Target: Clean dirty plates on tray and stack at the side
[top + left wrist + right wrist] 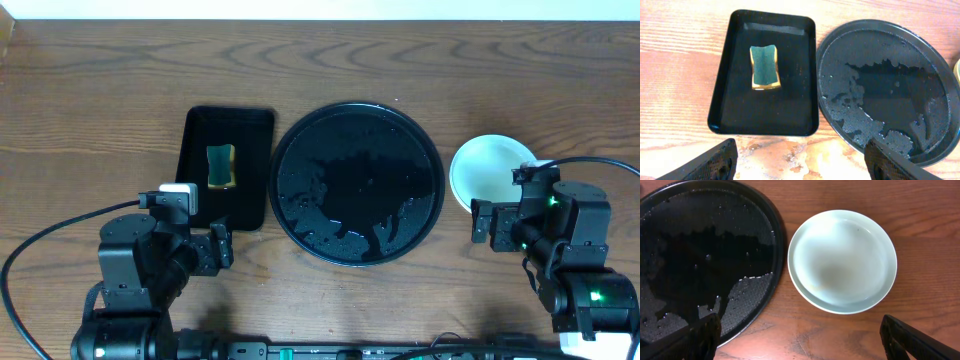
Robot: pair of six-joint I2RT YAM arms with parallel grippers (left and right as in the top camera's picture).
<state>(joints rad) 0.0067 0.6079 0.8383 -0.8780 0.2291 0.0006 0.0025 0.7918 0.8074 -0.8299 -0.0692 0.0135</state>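
The large round black tray (357,182) lies mid-table, wet and bearing no plates; it also shows in the left wrist view (880,87) and the right wrist view (705,260). A stack of pale mint-blue plates (487,172) sits on the table right of the tray, seen close in the right wrist view (842,262); the plates underneath are hidden. My left gripper (800,167) is open and empty above the wet table in front of the sponge tray. My right gripper (800,340) is open and empty, just in front of the plate stack.
A small rectangular black tray (226,165) left of the round tray holds a green and yellow sponge (221,165), also in the left wrist view (764,66). The wood in front of it is wet (800,155). Cables run along the front edge.
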